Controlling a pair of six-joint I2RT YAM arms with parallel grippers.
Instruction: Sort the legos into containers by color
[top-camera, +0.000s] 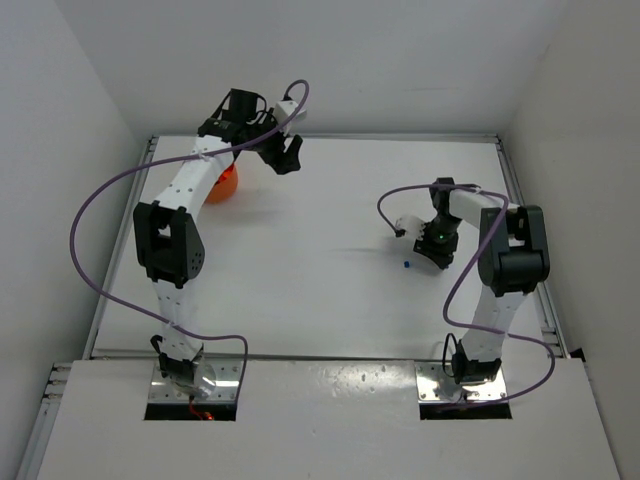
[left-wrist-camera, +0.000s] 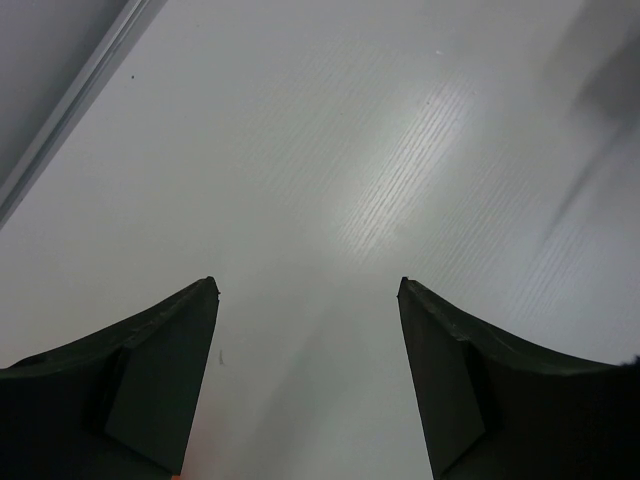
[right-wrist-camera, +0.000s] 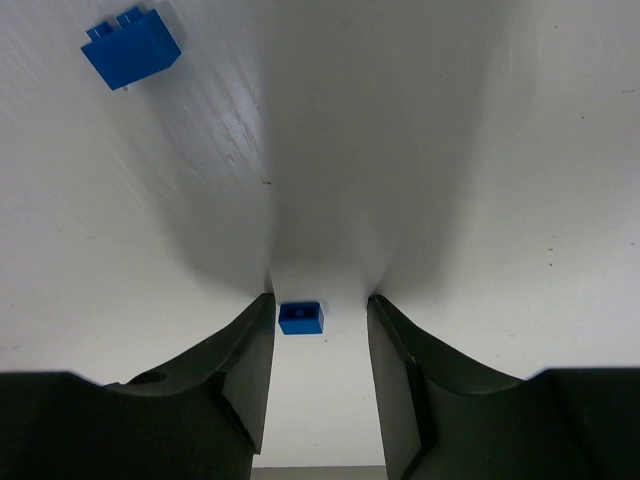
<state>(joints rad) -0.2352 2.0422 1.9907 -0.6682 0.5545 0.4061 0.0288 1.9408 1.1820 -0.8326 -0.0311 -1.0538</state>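
My right gripper (right-wrist-camera: 320, 298) is open, low over the table, with a tiny blue lego (right-wrist-camera: 300, 317) between its fingers, close to the left finger (right-wrist-camera: 250, 360); I cannot tell if they touch. A larger blue lego (right-wrist-camera: 131, 47) lies further off to the upper left and shows in the top view (top-camera: 409, 264) beside the right gripper (top-camera: 438, 260). My left gripper (left-wrist-camera: 308, 283) is open and empty over bare table. In the top view it (top-camera: 289, 158) hangs near the back, just left of the middle, to the right of the orange bowl (top-camera: 224, 184), which the arm partly hides.
White walls close the table at the back and sides. A raised table edge (left-wrist-camera: 70, 100) runs past the left gripper. The left arm's purple cable (top-camera: 95, 210) loops out to the left.
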